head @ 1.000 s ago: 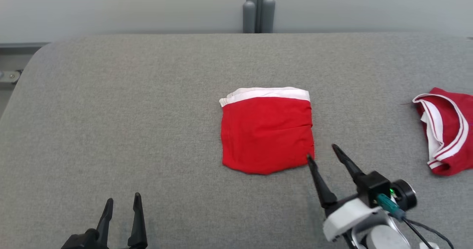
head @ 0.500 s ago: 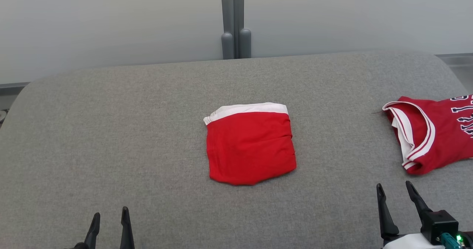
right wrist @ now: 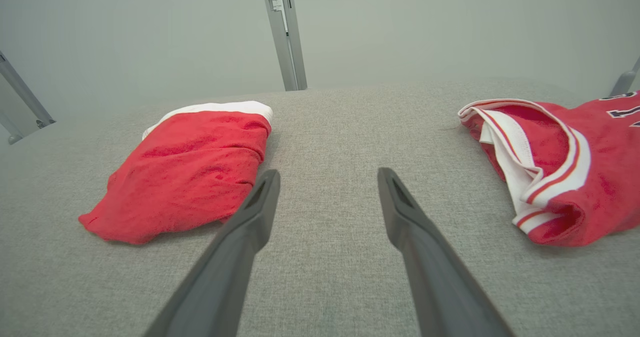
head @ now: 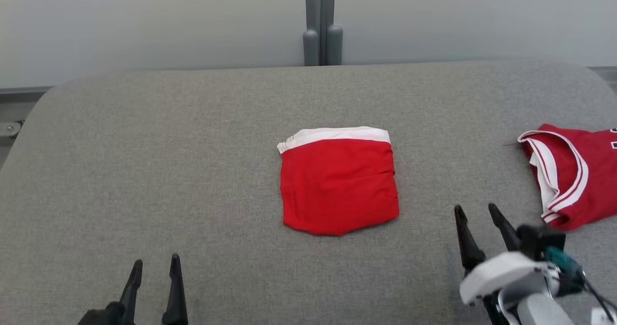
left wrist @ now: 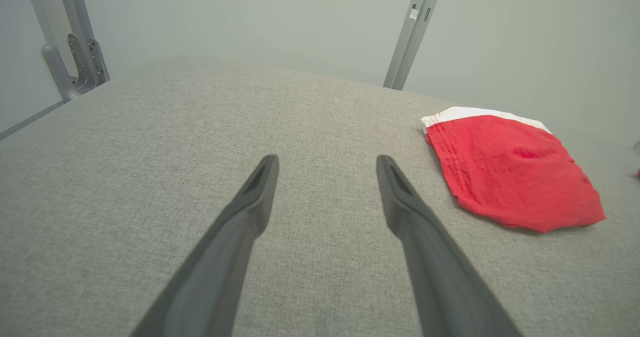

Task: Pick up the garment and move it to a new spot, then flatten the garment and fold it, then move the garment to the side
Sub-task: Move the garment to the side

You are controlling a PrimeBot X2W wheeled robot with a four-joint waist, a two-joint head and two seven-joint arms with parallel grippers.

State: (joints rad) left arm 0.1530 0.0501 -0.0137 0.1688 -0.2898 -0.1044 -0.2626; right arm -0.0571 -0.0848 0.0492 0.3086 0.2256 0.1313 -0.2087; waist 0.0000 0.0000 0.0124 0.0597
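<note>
Head view: the folded red garment (head: 339, 182) is lying flat near the middle of the gray worktop (head: 144, 170), with its white band turned toward the far edge.
Left claw (head: 156, 260): it is pointing toward the far edge from the near edge, left of the garment and well apart from it; its fingers are spread and holding nothing.
Right claw (head: 476, 208): it is hanging between the garment and the jersey, touching neither; its fingers are spread and empty.
Red jersey (head: 573, 175): it is lying crumpled at the right edge.
</note>
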